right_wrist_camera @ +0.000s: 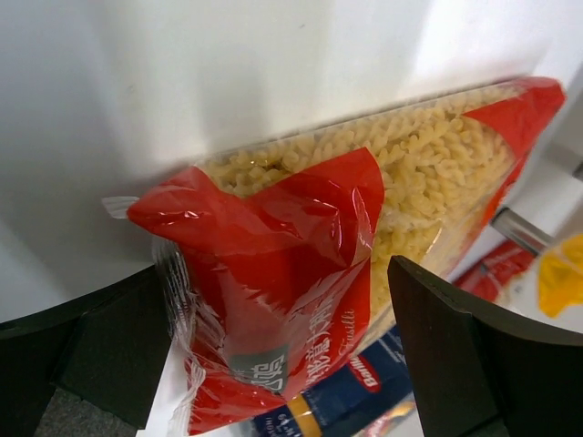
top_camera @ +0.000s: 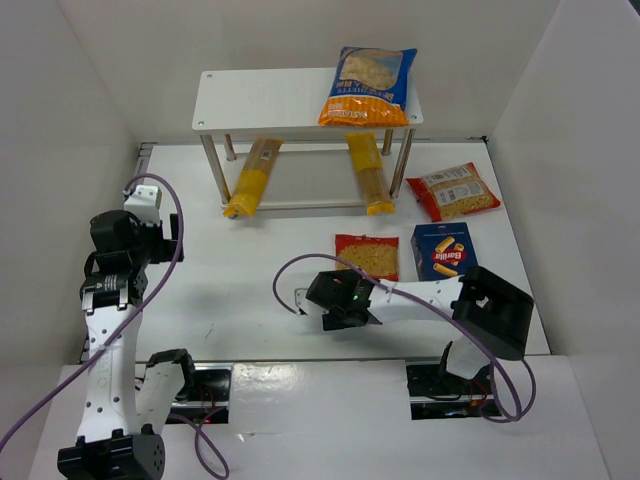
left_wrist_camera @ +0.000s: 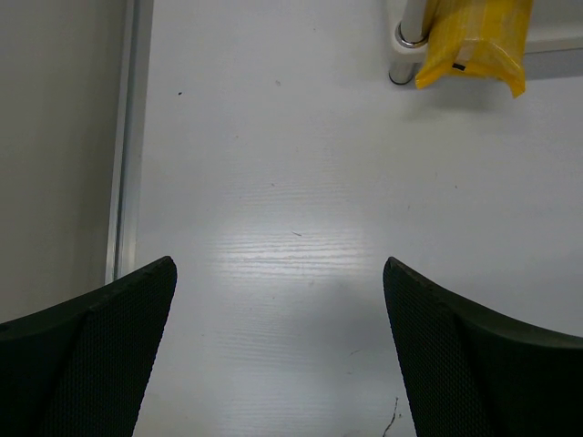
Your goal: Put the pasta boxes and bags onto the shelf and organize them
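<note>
The white shelf [top_camera: 270, 100] stands at the back. The orange-and-blue bag [top_camera: 368, 85] lies on its top at the right end. Two yellow spaghetti packs [top_camera: 252, 177] [top_camera: 366, 172] lie on the lower level. One red bag [top_camera: 366, 255] lies mid-table beside the dark blue pasta box [top_camera: 444, 250]. A second red bag [top_camera: 455, 190] lies right of the shelf. My right gripper [top_camera: 352, 286] is open at the middle bag's near end. In the right wrist view that bag [right_wrist_camera: 301, 237] sits between the open fingers [right_wrist_camera: 437, 346]. My left gripper [top_camera: 140, 235] is open and empty over bare table at the left.
White walls enclose the table on the left, back and right. A metal strip [left_wrist_camera: 127, 137] runs along the left wall. The left wrist view shows a shelf leg [left_wrist_camera: 410, 36] and a spaghetti pack end [left_wrist_camera: 474, 41]. The blue box [right_wrist_camera: 364, 387] lies right of the red bag.
</note>
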Controlling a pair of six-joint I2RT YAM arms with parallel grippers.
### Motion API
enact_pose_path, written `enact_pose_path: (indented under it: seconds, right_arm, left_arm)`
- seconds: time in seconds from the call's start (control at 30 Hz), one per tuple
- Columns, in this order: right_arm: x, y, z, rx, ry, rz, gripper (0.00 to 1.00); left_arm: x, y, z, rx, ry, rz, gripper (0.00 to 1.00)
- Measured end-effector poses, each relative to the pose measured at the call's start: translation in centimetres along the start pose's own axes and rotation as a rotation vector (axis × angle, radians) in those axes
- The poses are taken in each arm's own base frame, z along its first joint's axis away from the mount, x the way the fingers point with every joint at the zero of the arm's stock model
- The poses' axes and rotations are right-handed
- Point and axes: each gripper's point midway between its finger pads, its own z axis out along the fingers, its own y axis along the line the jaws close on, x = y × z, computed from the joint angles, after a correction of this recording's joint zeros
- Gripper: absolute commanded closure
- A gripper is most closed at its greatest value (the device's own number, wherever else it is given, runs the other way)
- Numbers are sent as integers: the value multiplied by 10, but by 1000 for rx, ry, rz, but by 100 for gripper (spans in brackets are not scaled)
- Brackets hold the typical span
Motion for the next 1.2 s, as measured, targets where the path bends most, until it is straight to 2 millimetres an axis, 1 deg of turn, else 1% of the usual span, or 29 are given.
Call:
enact_pose_path:
  seconds: [0.07, 0.13, 0.17, 0.2, 0.23, 0.27, 0.4, 0.5, 0.6, 0.7, 0.8, 0.87, 0.97, 1.2]
  right_arm:
    - [-1, -5, 2, 27, 17, -12, 1]
    - [-3, -7, 4, 41, 27, -17, 14]
    - [-3, -8, 5, 42, 31, -20, 25]
    - [-4, -8, 6, 40, 34, -23, 60]
    - [-5, -6, 8, 30, 35, -25, 83]
    - [-5, -5, 10, 24, 44, -26, 100]
    - [-15, -7, 12, -14, 47, 2, 100]
    - [-21, -3, 5, -75, 13, 20, 100]
    - [-34, 1, -7, -133, -53, 40, 100]
    - [-51, -3, -27, -146, -138, 61, 100]
    - [-63, -9, -47, -115, -203, 54, 100]
    - [-68, -12, -57, -92, -231, 39, 100]
    - [-71, -19, -68, -38, -249, 4, 100]
    - [-72, -51, -88, 200, -227, -108, 100]
  left_arm:
    - [0, 0, 0, 0, 1, 0, 0]
    - [1, 0, 1, 1, 3, 0, 0]
    - [2, 0, 1, 1, 4, 0, 0]
    - [2, 0, 1, 1, 4, 0, 0]
    - [2, 0, 1, 1, 4, 0, 0]
    - [2, 0, 1, 1, 4, 0, 0]
    - [2, -1, 1, 2, 5, 0, 0]
    - [3, -1, 1, 5, 4, -1, 0]
    - [2, -2, -1, 8, -3, 0, 0]
    - [1, -2, -3, 9, -12, 1, 0]
    - [0, -3, -4, 10, -19, 2, 0]
    - [-1, -2, -4, 10, -22, 2, 0]
    - [-1, -3, -4, 10, -22, 2, 0]
    - [0, -2, -3, 9, -21, 1, 0]
